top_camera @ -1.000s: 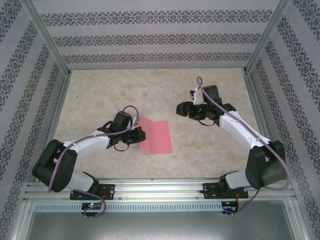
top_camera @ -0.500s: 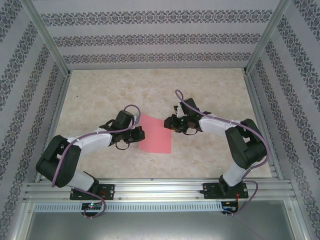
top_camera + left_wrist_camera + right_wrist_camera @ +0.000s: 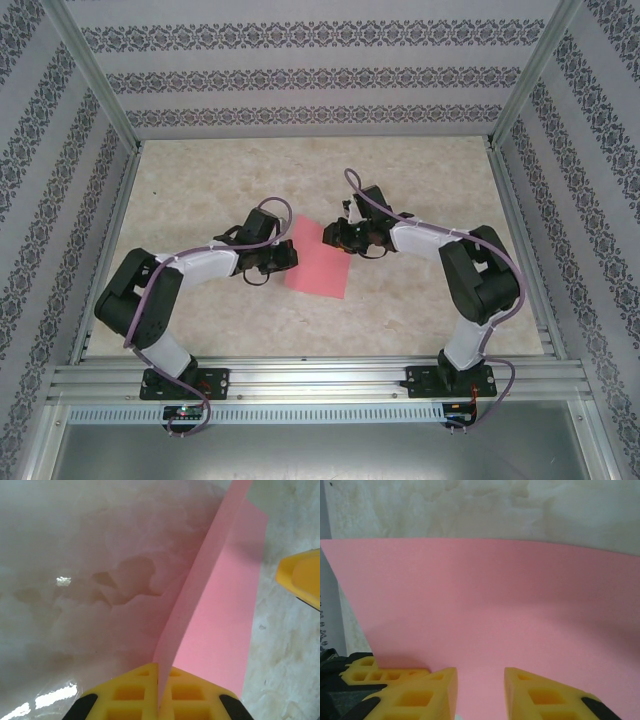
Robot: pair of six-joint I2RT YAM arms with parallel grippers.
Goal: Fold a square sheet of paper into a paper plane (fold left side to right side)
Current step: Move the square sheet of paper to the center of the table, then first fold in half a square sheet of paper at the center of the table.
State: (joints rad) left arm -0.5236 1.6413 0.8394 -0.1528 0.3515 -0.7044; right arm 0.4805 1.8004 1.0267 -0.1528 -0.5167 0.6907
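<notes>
Square sheet of paper (image 3: 215,620), edge between left fingers (image 3: 127,697), right fingers (image 3: 545,697) apart

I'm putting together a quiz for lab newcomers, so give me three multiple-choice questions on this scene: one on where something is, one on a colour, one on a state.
1. Where is the sheet of paper?
A. Between the left gripper and the right gripper
B. On the metal rail by the arm bases
C. Against the back wall

2. What colour is the paper?
A. Blue
B. White
C. Pink

3. How is the left gripper?
A. Wide open, off the paper
B. Shut on the paper's edge
C. Shut on a cable

Answers: 1 A, the top view shows a gripper at each side of it. 2 C, it is pink in all three views. 3 B, the left wrist view shows the fingers pressed together on the raised edge.
</notes>
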